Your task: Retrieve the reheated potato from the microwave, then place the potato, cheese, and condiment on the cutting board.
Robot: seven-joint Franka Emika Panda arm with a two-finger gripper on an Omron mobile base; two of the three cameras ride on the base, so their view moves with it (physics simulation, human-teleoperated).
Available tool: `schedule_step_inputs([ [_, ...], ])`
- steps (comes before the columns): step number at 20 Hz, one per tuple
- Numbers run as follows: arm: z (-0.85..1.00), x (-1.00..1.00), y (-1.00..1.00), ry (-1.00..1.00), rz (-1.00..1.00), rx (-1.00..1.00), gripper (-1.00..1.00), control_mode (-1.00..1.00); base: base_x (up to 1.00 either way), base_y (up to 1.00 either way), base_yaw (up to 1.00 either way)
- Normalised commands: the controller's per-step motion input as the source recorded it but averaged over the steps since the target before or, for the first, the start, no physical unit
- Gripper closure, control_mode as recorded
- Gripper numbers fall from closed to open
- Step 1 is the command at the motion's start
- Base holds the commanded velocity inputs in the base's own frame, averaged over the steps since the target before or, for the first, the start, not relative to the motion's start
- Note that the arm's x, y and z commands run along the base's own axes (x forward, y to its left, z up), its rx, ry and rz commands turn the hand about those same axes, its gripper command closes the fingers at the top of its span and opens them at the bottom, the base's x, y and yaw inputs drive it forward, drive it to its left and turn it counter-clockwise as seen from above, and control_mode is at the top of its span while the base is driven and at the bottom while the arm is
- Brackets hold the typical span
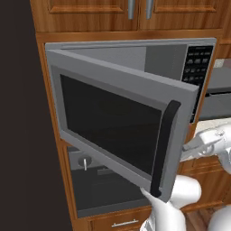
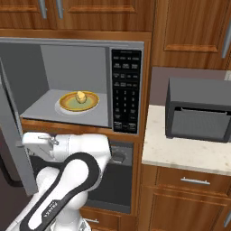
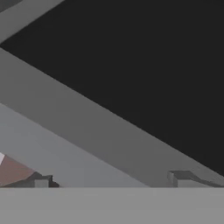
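The microwave [image 2: 76, 85] stands open, its door [image 1: 117, 122] swung partway out on the left hinge, and the potato [image 2: 80, 96] sits on a yellow-green plate [image 2: 67, 104] near the middle of the cavity floor. The potato looks nearly round from here, with no long axis worth planning around.

The hand is low and to the left, at the bottom inner edge of the door. In the hand view the gripper [image 3: 111, 181] looks straight at the door's dark window and grey frame from very close. Its two finger tips [image 3: 181, 178] stand well apart with nothing between them, so the hand is released and empty.

From the hand, the potato lies up and to the right, deeper inside the microwave, above the sill. The door still stands partly in front of the opening (so I'd judge it an obstacle now). The next move would call for pushing the door further open from its inner side.
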Motion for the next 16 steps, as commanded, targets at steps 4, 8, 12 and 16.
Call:
schedule_step_inputs([
  [4,-0.1,-0.4,0.64,-0.05,0.0,0.0,-1.0,-1.0,0.0,0.0,0.0],
  [8,-0.08,-0.35,0.73,-0.04,0.0,0.0,-1.0,-1.0,0.0,0.0,0.0],
  [12,-0.08,-0.38,0.8,-0.08,-0.05,0.0,-1.0,-1.0,0.0,0.0,0.0],
  [16,-0.11,-0.35,0.78,-0.08,-0.09,0.0,-1.0,-1.0,0.0,0.0,0.0],
])
